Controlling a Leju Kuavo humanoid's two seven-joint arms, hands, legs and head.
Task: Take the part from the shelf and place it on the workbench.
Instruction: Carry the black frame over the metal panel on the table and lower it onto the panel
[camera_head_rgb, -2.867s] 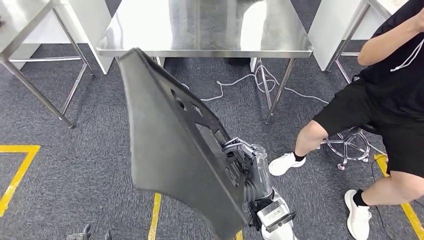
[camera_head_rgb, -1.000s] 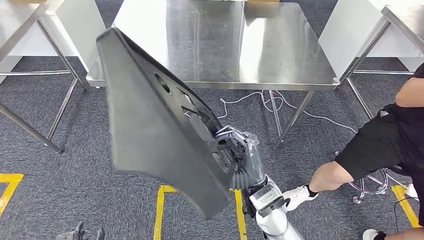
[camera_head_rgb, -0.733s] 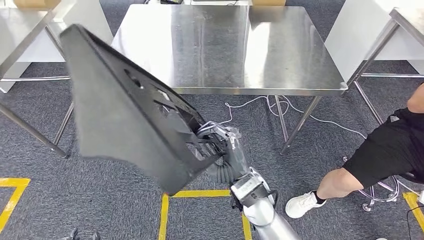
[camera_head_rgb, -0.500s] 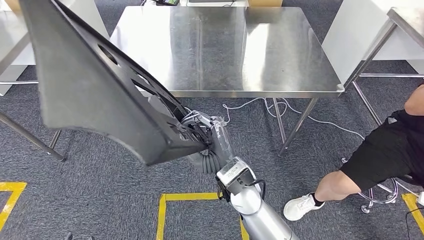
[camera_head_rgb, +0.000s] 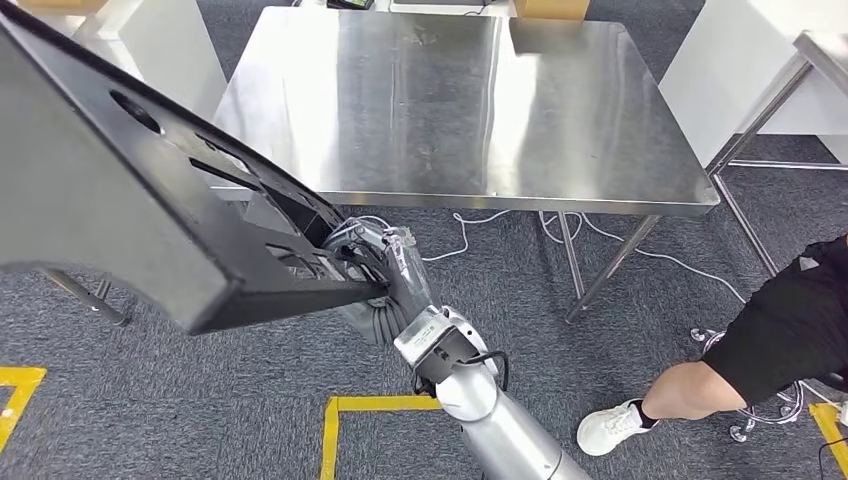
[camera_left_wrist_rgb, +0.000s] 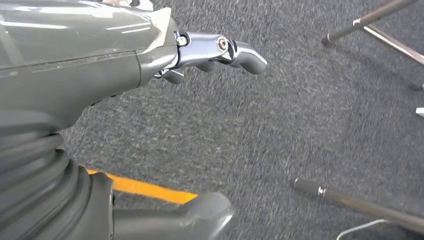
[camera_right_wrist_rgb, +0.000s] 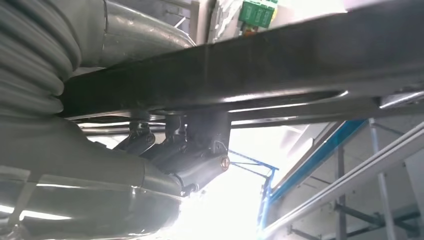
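Note:
The part (camera_head_rgb: 120, 200) is a large black flat panel with holes and slots, held tilted at the left of the head view, in front of the workbench's near left corner. My right hand (camera_head_rgb: 375, 275) grips its lower right edge from below; in the right wrist view the dark fingers (camera_right_wrist_rgb: 190, 155) hook up around the panel's (camera_right_wrist_rgb: 250, 70) rim. The steel workbench (camera_head_rgb: 450, 110) stands straight ahead with a bare shiny top. My left hand (camera_left_wrist_rgb: 210, 50) hangs over the grey carpet, fingers loosely extended, thumb apart, holding nothing.
A person (camera_head_rgb: 790, 330) in black shorts sits at the right on a stool (camera_head_rgb: 745, 425). A white cable (camera_head_rgb: 470, 220) lies under the bench. Yellow tape (camera_head_rgb: 370, 405) marks the carpet. Other steel tables stand left and right (camera_head_rgb: 820, 50). A cardboard box (camera_head_rgb: 545, 8) sits at the bench's far edge.
The whole view has shifted as the camera moved, and the bench now looks nearer. My right arm has lifted the panel and swung it left, lying flatter than before.

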